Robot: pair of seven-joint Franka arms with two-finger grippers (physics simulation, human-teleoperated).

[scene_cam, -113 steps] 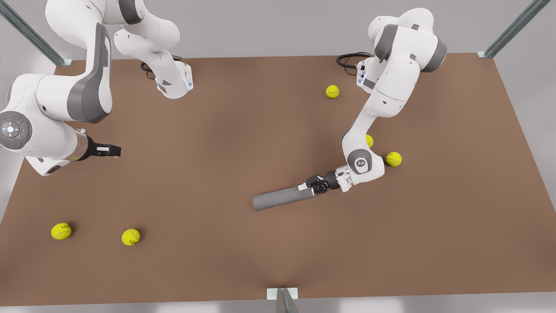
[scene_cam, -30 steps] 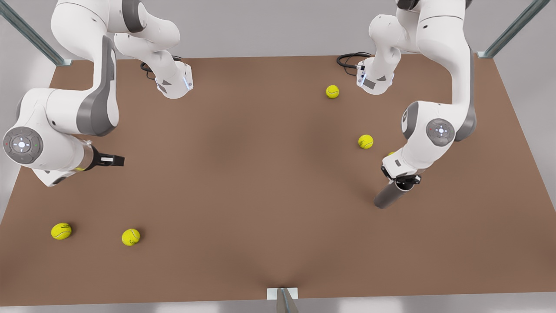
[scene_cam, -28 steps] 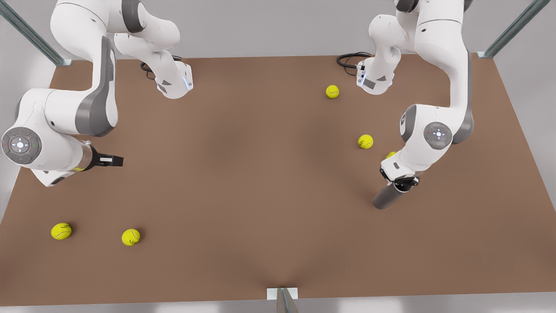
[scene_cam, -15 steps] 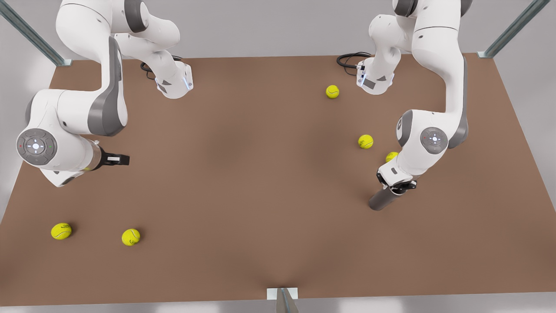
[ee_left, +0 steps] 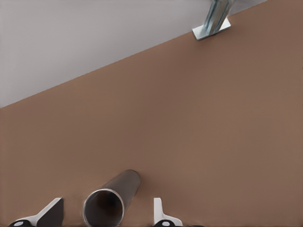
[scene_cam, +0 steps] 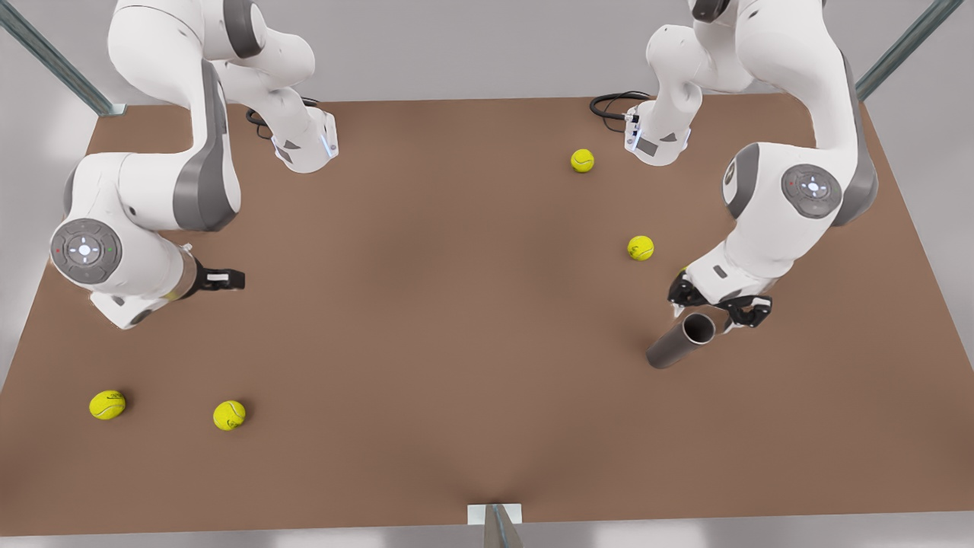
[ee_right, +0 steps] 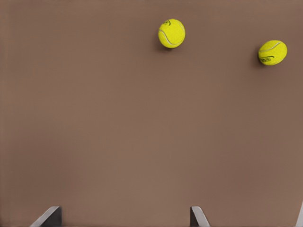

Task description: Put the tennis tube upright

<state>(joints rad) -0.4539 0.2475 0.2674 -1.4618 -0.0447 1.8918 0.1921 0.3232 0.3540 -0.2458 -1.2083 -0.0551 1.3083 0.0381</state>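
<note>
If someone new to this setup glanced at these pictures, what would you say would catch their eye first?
Probably the tennis tube, standing upright on the brown table at the front view's right, its open mouth facing up. The left gripper hangs just above it with its fingers spread to either side of the rim, not touching. After that, the bright yellow-green tennis balls scattered about, and the right gripper waiting open at the front view's left.

The tennis tube [scene_cam: 679, 343] was a plain grey, metallic-looking hollow cylinder, and it stood on end on the brown table [scene_cam: 456, 320], its open mouth facing up so that the dark inside showed. It stood just below the left gripper [scene_cam: 720, 300], its rim between the spread fingers and touching neither. In the left wrist view the tube [ee_left: 111, 201] showed its round opening between the two fingertips [ee_left: 160, 215].
</note>
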